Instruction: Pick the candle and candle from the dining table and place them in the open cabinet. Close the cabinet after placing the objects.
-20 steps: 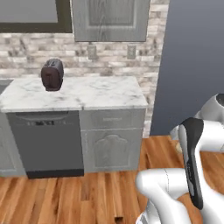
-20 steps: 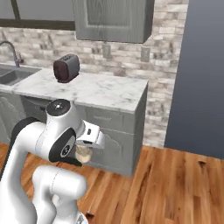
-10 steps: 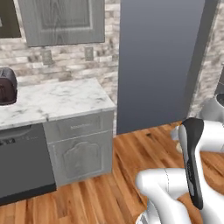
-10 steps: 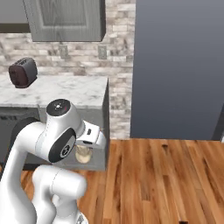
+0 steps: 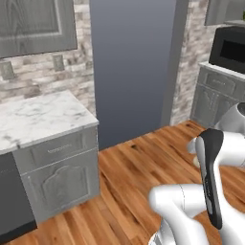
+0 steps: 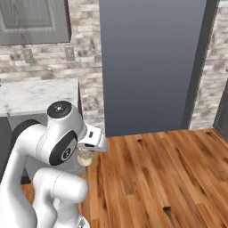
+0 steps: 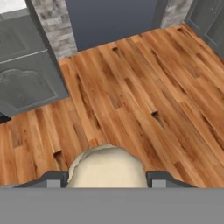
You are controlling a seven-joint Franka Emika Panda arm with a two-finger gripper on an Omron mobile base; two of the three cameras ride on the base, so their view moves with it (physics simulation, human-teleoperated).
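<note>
Since a second ago the base has swung right, so the toaster has slid out of both base views and a tall blue-grey wall panel (image 5: 131,67) now stands ahead over the wood floor (image 7: 131,87). To its left sits the marble counter (image 5: 38,117), far right a black microwave (image 5: 229,48). Low beside the arm, the gripper (image 7: 107,178) stays clamped on the cream candle (image 7: 107,168).
</note>
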